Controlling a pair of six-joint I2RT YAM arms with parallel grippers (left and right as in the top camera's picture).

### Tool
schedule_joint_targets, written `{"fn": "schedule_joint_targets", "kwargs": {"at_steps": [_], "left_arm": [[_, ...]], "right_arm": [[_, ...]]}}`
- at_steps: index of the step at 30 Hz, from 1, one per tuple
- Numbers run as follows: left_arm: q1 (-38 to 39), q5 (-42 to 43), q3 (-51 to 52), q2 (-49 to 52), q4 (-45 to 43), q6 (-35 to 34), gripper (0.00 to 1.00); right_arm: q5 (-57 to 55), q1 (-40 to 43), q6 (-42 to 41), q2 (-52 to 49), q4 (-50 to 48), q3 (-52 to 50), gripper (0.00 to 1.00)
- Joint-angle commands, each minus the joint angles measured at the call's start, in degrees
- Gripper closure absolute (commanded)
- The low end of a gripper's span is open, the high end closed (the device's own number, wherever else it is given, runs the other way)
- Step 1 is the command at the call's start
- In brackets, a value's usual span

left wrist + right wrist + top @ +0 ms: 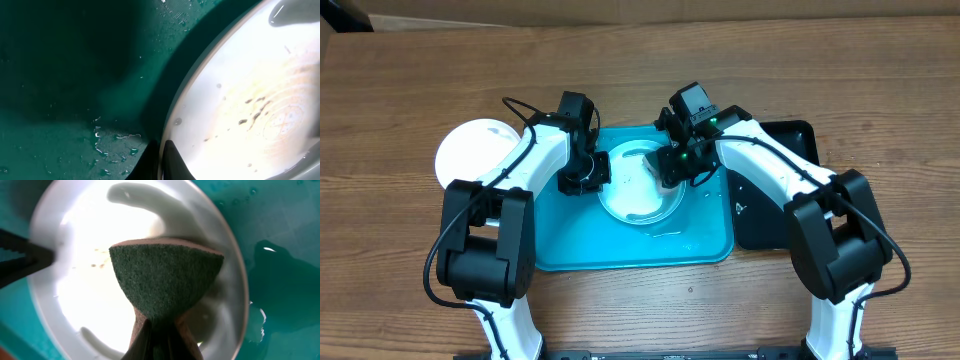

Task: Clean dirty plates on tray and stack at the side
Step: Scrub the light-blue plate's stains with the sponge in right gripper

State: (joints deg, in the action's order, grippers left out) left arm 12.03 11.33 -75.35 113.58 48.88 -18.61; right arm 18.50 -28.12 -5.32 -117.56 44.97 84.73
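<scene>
A white plate [638,195] lies in the turquoise tray [620,250]. Small brown smears mark its middle [257,115]. My left gripper [601,172] is shut on the plate's left rim, with the rim pinched between the dark fingers [172,162]. My right gripper [672,170] is shut on a dark green scouring sponge [165,280], which hangs over the plate's right half [85,280]. The left gripper's serrated finger [20,257] shows at the plate's far edge in the right wrist view.
Another pale round plate [470,150] rests on the wooden table left of the tray. A glossy black tray [775,190] sits against the turquoise tray's right side. Water drops and puddles [115,142] lie on the tray floor [280,270].
</scene>
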Motion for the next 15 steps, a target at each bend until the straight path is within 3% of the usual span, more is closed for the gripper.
{"fn": "schedule_joint_targets", "kwargs": {"at_steps": [1, 15], "left_arm": [[0.48, -1.42, 0.63, 0.52, -0.09, 3.23, 0.96], [0.48, -1.42, 0.63, 0.52, -0.04, 3.41, 0.96]], "right_arm": [[-1.77, 0.26, -0.66, -1.14, -1.49, -0.13, 0.96], [-0.66, 0.26, -2.19, -2.78, -2.97, -0.15, 0.96]]}}
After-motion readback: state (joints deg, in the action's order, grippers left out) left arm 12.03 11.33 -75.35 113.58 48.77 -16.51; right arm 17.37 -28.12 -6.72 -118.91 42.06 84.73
